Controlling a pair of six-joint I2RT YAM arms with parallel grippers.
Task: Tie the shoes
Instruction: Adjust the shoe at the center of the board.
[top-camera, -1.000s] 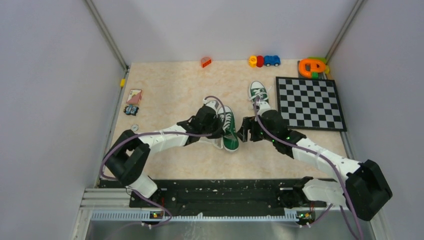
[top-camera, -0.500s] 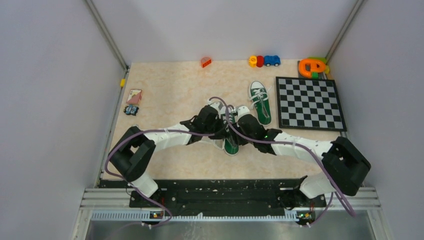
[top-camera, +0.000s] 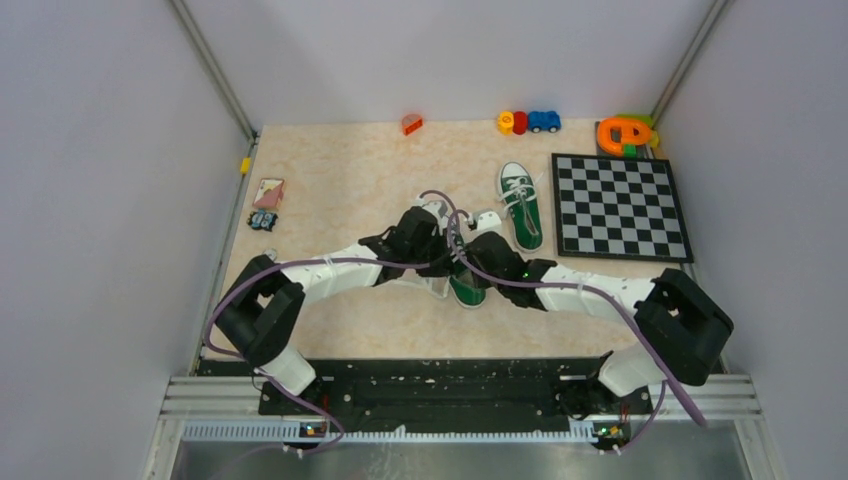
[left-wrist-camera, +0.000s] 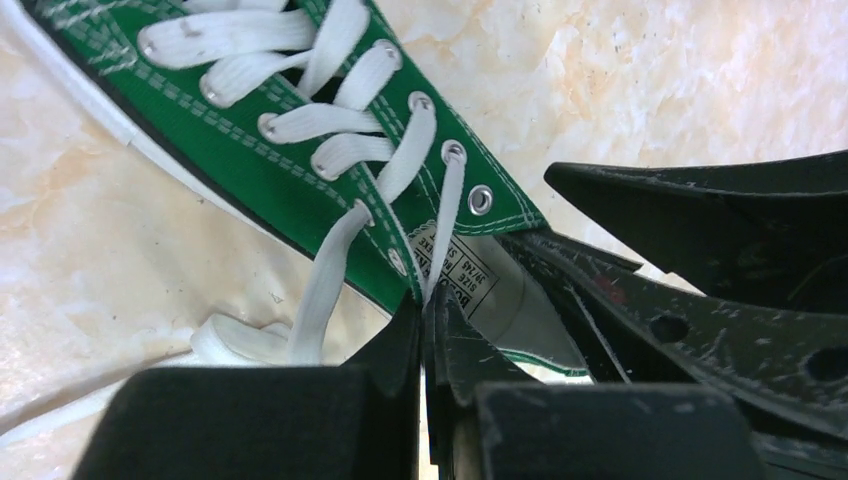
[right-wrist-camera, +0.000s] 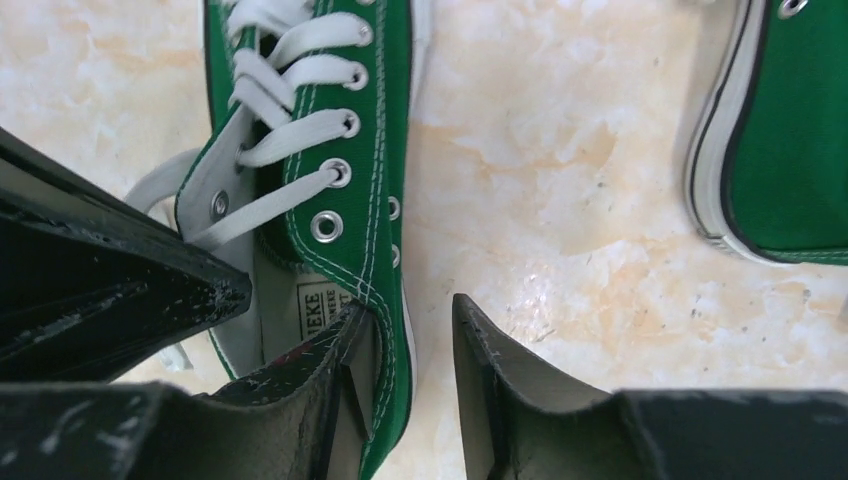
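Note:
Two green shoes with white laces lie on the table. The near shoe (top-camera: 466, 290) (left-wrist-camera: 300, 150) (right-wrist-camera: 340, 130) sits between both grippers; the far shoe (top-camera: 520, 205) (right-wrist-camera: 790, 150) lies apart by the chessboard. My left gripper (top-camera: 440, 255) (left-wrist-camera: 428, 310) is shut on a white lace end (left-wrist-camera: 445, 210) coming from a top eyelet. A second lace (left-wrist-camera: 320, 290) trails loose onto the table. My right gripper (top-camera: 472, 258) (right-wrist-camera: 410, 350) straddles the near shoe's side wall, one finger inside the opening, the other outside with a gap still showing.
A chessboard (top-camera: 620, 205) lies at the right. Toy cars (top-camera: 528, 122), an orange toy (top-camera: 624, 133) and a small red piece (top-camera: 411, 124) line the back edge. Cards (top-camera: 267, 192) sit near the left wall.
My right arm came down at the near shoe and its jaws narrowed around the shoe's side. The left gripper stayed shut on the lace.

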